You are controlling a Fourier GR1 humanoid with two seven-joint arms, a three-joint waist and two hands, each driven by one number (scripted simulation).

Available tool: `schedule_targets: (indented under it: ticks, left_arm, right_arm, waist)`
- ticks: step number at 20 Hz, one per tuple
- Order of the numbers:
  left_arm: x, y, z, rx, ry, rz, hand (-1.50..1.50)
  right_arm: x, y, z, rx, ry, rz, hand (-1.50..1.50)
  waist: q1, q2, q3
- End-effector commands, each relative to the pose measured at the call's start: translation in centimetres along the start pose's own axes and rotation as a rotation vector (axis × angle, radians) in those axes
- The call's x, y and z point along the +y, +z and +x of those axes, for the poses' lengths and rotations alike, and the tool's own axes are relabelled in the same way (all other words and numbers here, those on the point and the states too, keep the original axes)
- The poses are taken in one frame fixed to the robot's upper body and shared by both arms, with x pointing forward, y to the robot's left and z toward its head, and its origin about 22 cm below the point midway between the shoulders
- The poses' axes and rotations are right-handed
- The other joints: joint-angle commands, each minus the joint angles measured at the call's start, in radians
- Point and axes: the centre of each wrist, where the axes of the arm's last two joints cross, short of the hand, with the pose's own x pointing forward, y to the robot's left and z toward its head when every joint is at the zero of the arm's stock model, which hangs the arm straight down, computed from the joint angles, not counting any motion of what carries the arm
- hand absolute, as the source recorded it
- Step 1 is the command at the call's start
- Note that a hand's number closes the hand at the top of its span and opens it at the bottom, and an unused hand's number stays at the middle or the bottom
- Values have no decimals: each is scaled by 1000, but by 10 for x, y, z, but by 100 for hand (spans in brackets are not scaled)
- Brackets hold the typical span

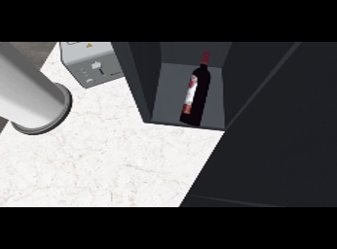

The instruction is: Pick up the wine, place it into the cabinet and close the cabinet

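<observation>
Since the wine already stands inside the cabinet at upper centre, only closing remains — swing the door at right fully shut — no hand or fingers show, so their state cannot be told.

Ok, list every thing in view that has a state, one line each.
wine bottle: standing inside the cabinet, held by nothing.
cabinet: open, bottle visible inside.
cabinet door: swung out, not shut.
white cylinder: standing on the counter at the view's left.
left hand: out of view.
right hand: not in view.
</observation>
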Motion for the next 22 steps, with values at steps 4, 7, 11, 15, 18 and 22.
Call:
schedule_targets:
  ticks: [4, 7, 11, 15, 18, 22]
  left_arm:
    - [0, -2, -1, -3, 12, -11, 150]
    - [-4, -6, 2, -16, 20, -38, 150]
    - [-3, -6, 0, -6, 26, -44, 150]
    - [-7, -14, 3, -17, 31, -83, 150]
    - [-9, -13, 0, -18, 49, -90, 150]
    - [-14, -20, -1, -35, 61, -101, 150]
  right_arm:
    - [-7, -37, -12, -5, -45, -143, 150]
    - [-13, -35, -14, 16, -40, -158, 150]
    - [-29, -39, -16, 20, 14, -178, 150]
    - [-53, -52, -13, 19, 67, -209, 150]
    - [-67, -74, -18, 70, 100, -261, 150]
    - [-91, -104, -9, 93, 188, -323, 150]
  waist:
    - [20, 12, -2]
    - [34, 17, -3]
    - [56, 28, -3]
    - [72, 31, -3]
    - [98, 34, -3]
    - [110, 41, -1]
